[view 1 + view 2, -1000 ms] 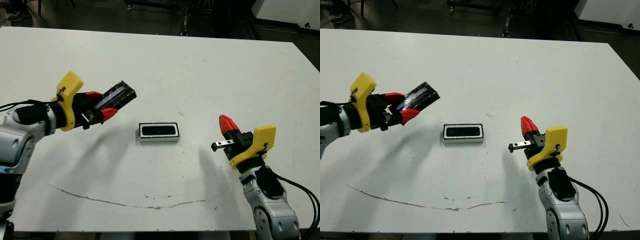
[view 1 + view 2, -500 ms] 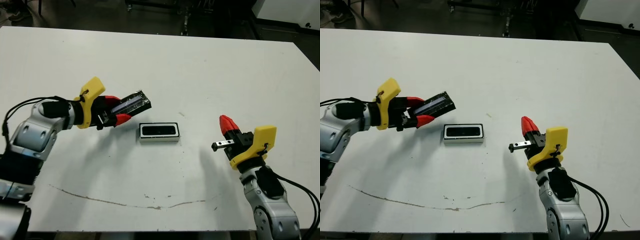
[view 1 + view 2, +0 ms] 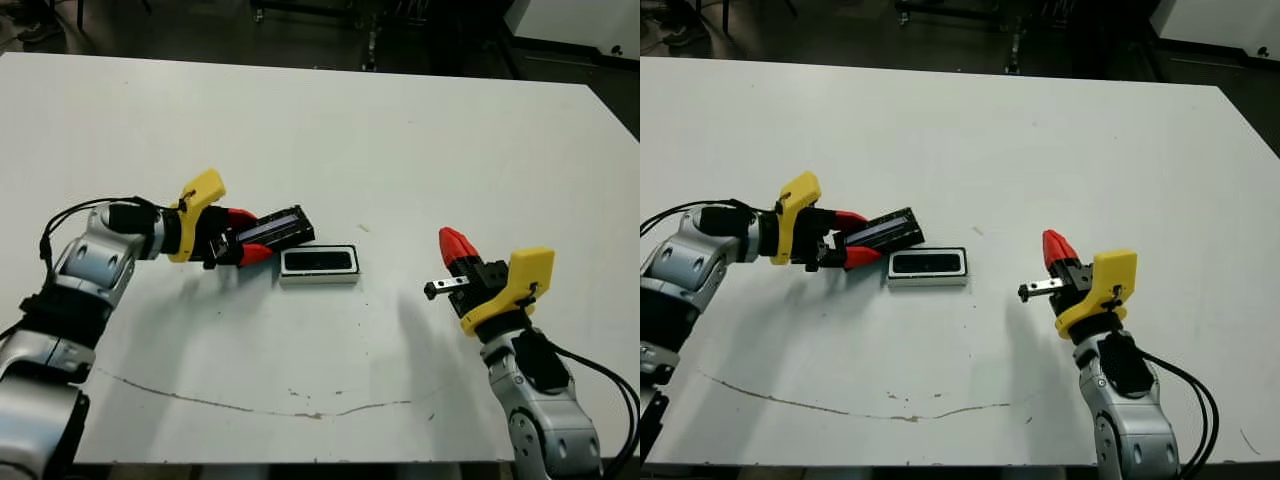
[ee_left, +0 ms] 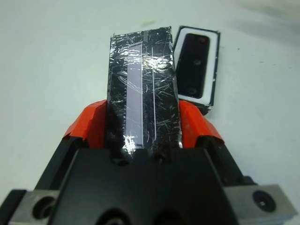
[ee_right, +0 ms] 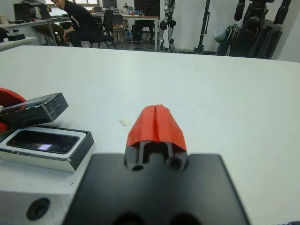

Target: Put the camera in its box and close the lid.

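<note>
White worktop (image 3: pixel 400 130), a thin brown curved scuff line (image 3: pixel 250 405) on it between the box and the near edge, dark floor beyond the far edge. Right wrist view adds the room: a seated person (image 5: pixel 77 23) at a desk and tripods (image 5: pixel 255 23) well beyond the box; head views show none of that.

Box (image 3: pixel 318 264) sits flat mid-worktop, white rim, with the camera (image 3: pixel 318 261) inside as a dark bar. Left wrist view shows the camera filling the tray.

Left gripper (image 3: pixel 247 237) jaws clenched on the lid (image 3: pixel 280 226), red fingers (image 4: pixel 89 126) pressing both long sides. Lid is tilted, its free end just above the box's left end, not seated on it. Left wrist view shows the pale stripe along the lid's top and scratchy reflections; head views show the stripe too.

Right gripper (image 3: pixel 452 246) well to the right of the box, off the worktop, jaws pressed together, holding nothing
</note>
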